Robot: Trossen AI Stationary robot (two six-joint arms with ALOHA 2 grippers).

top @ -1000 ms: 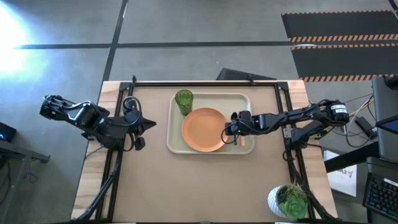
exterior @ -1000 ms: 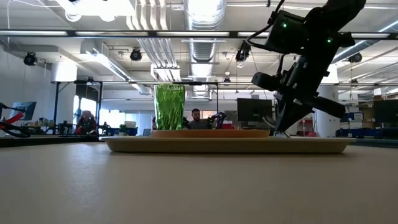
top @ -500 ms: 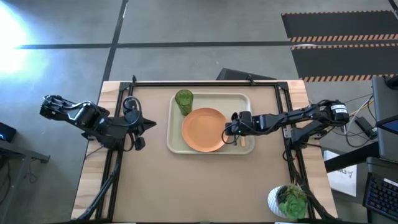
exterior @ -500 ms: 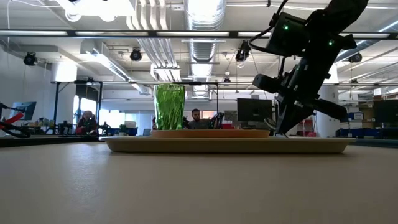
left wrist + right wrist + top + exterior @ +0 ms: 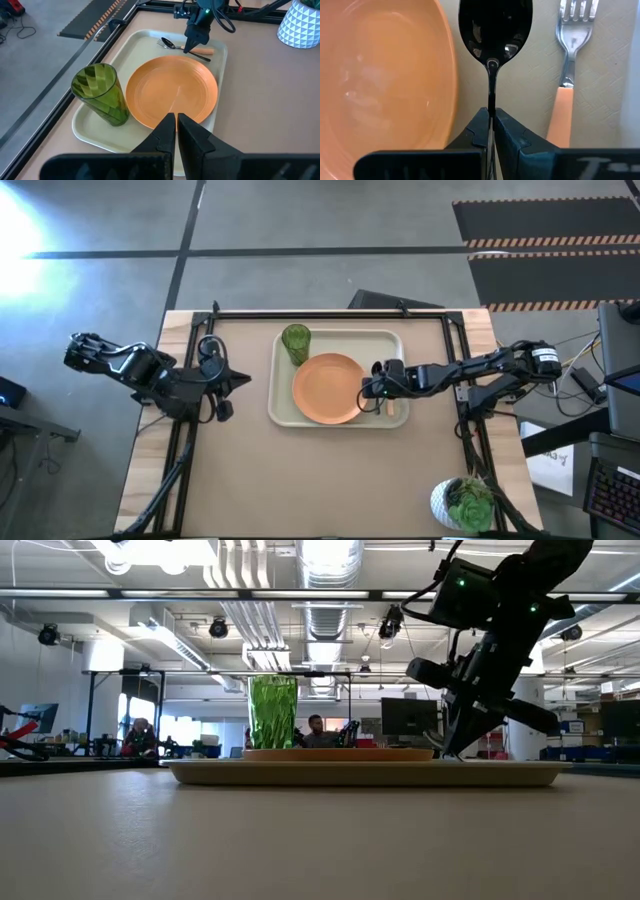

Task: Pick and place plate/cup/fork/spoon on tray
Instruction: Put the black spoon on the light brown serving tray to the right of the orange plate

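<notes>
The cream tray (image 5: 385, 343) lies mid-table and bears the orange plate (image 5: 328, 388) and the upright green cup (image 5: 295, 343) at its far left corner. The fork (image 5: 567, 65) with its orange handle lies flat on the tray's right strip, beside the dark spoon (image 5: 495, 27). My right gripper (image 5: 372, 392) is low over that strip, between plate and fork, shut on the spoon. My left gripper (image 5: 235, 379) waits shut and empty left of the tray; its wrist view shows its closed fingers (image 5: 176, 127). My right gripper pinches the spoon's thin handle (image 5: 492, 100) between its two fingers, a little behind the bowl. The fingers slant down from the table's right side. The bowl (image 5: 495, 30) points away from the wrist, low over the tray floor between plate and fork; whether it rests there, I cannot tell.
A white pot with a green plant (image 5: 462, 502) stands at the table's near right corner. Black rails (image 5: 330, 313) frame the table's far edge and sides. Bare tabletop (image 5: 320, 480) lies between the tray and the near edge.
</notes>
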